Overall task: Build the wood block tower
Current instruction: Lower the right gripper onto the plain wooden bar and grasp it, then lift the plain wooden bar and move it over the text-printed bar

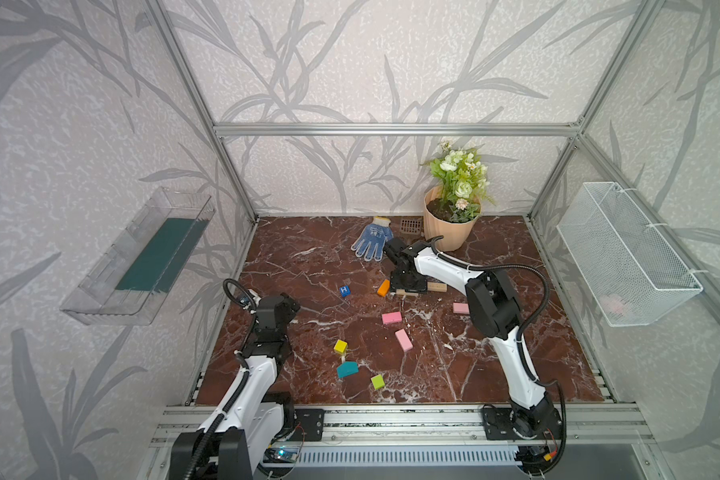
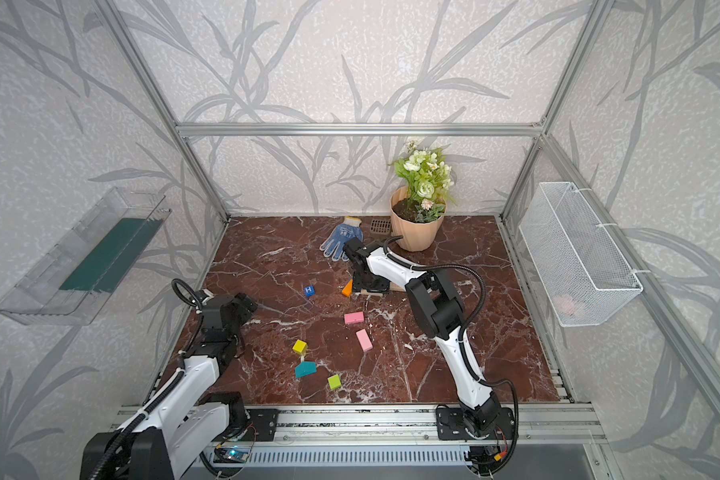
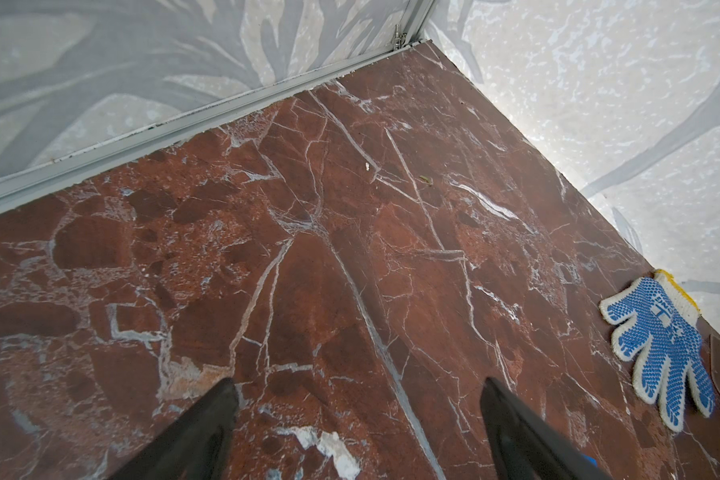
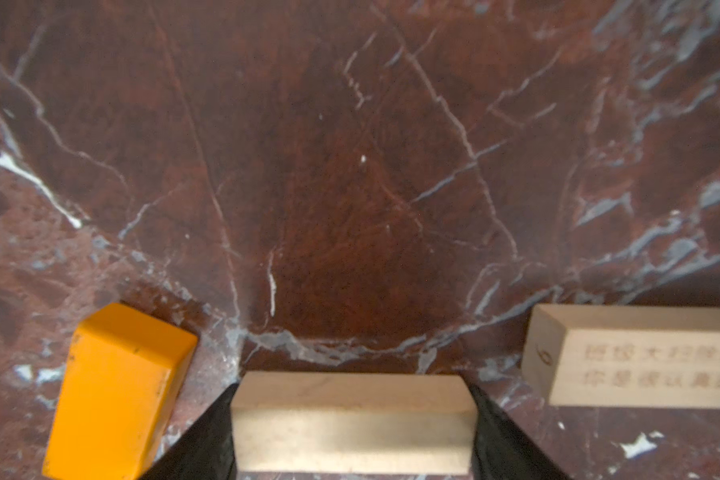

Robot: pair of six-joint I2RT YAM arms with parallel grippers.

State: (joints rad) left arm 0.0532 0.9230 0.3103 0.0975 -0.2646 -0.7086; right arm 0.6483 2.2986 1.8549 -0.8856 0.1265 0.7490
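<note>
No wood block tower is in view; the wood blocks lie singly on the marble table. My right gripper (image 4: 352,386) is shut on a tan block (image 4: 350,419), one finger against each end, and the block rests on the table. Beside it lie an orange block (image 4: 117,390) and a second, engraved tan block (image 4: 641,357). In a top view I see the blue "H" cube (image 1: 344,290), pink blocks (image 1: 391,318) (image 1: 403,340) (image 1: 460,308), a yellow cube (image 1: 340,346), the teal piece (image 1: 346,369) and a lime cube (image 1: 377,381). My left gripper (image 3: 360,384) hangs open over bare marble.
A blue-dotted glove (image 1: 373,240) lies at the back, next to a small brown grate (image 1: 411,226) and a peach flowerpot (image 1: 449,226). A wire basket (image 1: 624,253) hangs on the right wall and a clear tray (image 1: 142,257) on the left wall.
</note>
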